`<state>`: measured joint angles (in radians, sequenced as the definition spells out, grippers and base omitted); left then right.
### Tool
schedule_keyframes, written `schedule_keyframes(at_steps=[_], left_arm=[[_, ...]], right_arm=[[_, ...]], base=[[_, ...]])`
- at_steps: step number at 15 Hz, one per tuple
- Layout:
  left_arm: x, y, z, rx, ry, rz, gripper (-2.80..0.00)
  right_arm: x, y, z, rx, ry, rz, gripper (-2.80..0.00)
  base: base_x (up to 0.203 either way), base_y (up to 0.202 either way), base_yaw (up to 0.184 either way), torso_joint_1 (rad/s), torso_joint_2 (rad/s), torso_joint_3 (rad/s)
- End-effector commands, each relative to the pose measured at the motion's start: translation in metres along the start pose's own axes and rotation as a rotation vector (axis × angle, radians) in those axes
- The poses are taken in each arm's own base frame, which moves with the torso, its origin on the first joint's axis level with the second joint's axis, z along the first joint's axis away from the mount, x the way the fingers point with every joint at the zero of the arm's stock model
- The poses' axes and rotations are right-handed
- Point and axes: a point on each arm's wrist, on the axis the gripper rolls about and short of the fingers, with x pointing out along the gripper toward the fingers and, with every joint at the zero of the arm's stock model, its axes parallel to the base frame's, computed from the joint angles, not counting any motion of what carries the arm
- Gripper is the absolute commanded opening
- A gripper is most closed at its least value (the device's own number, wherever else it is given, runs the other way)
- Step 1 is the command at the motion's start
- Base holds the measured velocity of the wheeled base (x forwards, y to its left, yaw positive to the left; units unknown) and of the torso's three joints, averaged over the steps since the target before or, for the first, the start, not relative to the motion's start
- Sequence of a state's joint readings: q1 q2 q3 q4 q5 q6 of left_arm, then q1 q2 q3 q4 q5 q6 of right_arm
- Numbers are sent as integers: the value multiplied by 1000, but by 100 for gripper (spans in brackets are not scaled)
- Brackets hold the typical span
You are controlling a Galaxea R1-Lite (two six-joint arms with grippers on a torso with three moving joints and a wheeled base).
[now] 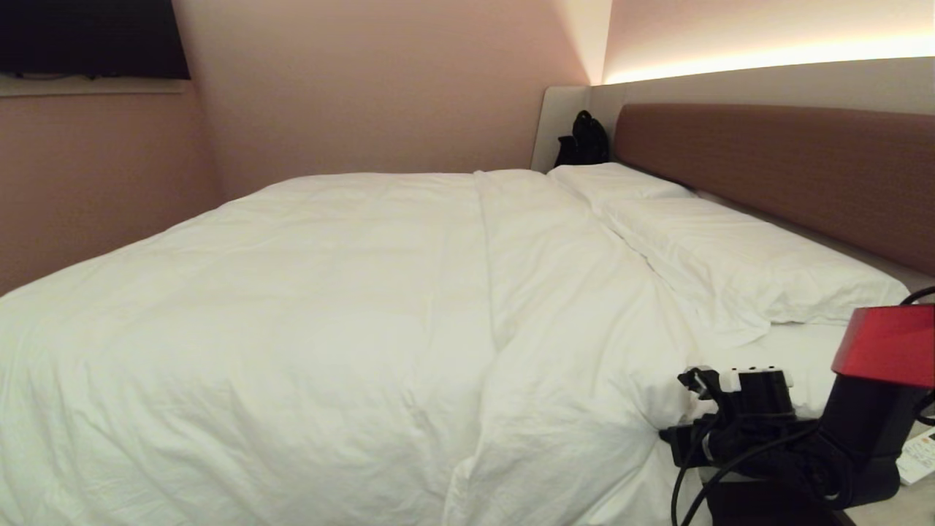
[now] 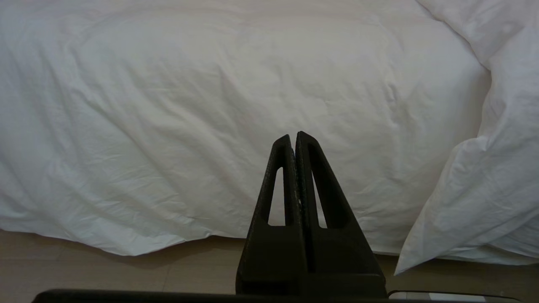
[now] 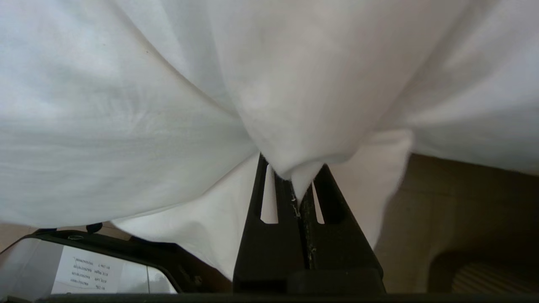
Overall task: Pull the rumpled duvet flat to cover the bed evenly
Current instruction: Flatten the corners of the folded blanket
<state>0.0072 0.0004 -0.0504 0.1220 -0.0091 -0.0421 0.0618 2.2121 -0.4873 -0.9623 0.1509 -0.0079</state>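
So the bed (image 1: 840,252) sits tight in a corner, pinkish walls on two sides and a reddish-brown headboard (image 1: 774,168) along the right of the head view. Two flat white pillows (image 1: 730,252) lie against that headboard, and a black bag (image 1: 583,139) stands in the far corner past them. A dark screen (image 1: 91,36) hangs high on the left wall. Nothing sits on top of the bedding.

The duvet (image 1: 292,307) covers most of the bed, puffy and creased, with a long ridge running down near its pillow side and a bunched fold at the near right edge (that's the rumpled bit). Its near side hangs over the bed's edge down to the wooden floor (image 2: 126,273).

The right gripper (image 3: 301,191) is low at the near right edge of the bed, jaws pinched together on a tuck of the duvet, cloth bulging out above them.

The left gripper (image 2: 293,139) hangs just off the draped side of the duvet, jaws fully closed on nothing, not touching the cloth.
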Motion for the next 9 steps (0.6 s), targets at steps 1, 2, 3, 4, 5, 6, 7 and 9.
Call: schedule_keyframes(at_steps=[1, 2, 3, 4, 5, 6, 7, 9], left_arm=[[0, 0, 0, -1, 2, 0, -280], [0, 0, 0, 1, 2, 0, -280], [0, 0, 0, 1, 2, 0, -280], [0, 0, 0, -1, 2, 0, -280], [0, 0, 0, -1, 2, 0, -280], [0, 0, 0, -1, 2, 0, -280], [0, 0, 0, -1, 2, 0, -280], [0, 0, 0, 1, 2, 0, -280]], right_arm=[[-27, -4, 10, -1, -48, -35, -280], [-37, -8, 9, 3, -33, -64, -280], [-44, -10, 8, 8, -16, -83, -280], [-52, -13, 7, 16, 1, -98, -280], [-62, -15, 8, 24, 5, -111, -280], [-70, -18, 6, 29, 26, -124, -280], [-79, -21, 4, 29, 46, -137, -280], [-91, -27, -1, 37, 77, -158, -280]], base=[[0, 0, 0, 0, 0, 0], [0, 0, 0, 0, 0, 0], [0, 0, 0, 0, 0, 0], [0, 0, 0, 0, 0, 0], [0, 0, 0, 0, 0, 0], [0, 0, 0, 0, 0, 0], [0, 0, 0, 0, 0, 0], [0, 0, 0, 0, 0, 0]])
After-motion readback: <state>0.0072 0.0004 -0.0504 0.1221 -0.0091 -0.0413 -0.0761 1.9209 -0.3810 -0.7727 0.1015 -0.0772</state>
